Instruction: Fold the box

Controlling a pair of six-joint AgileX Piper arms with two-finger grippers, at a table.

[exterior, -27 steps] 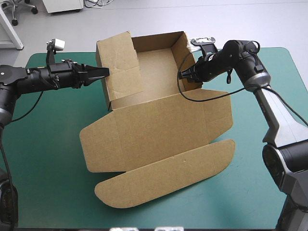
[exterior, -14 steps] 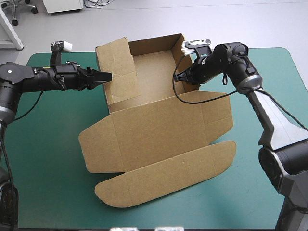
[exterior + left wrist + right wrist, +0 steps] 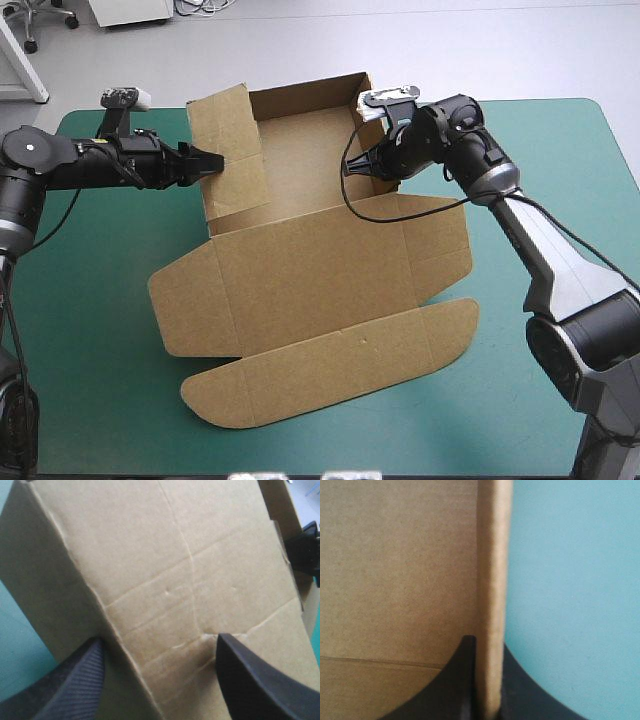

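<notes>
On my feed: left arm [image 3: 70, 165] slim, black; right arm [image 3: 545, 250] black near wrist, grey links behind; fingers [image 3: 75, 685] black, finely ribbed.

Looks like matt brown paperboard all over the box [image 3: 300, 270], dry and faintly grainy. Shows pale score lines, creases and small dents on the wall ahead of the left tool [image 3: 159, 639]. Shows a raw, slightly fuzzy cut edge where the right tool [image 3: 487, 642] pinches a wall. Black fingers [image 3: 75, 685] of dull, rubbery-looking plastic, one finely ribbed, the other smooth. Teal-green cover of the surface [image 3: 90, 300] smooth and matt.
</notes>
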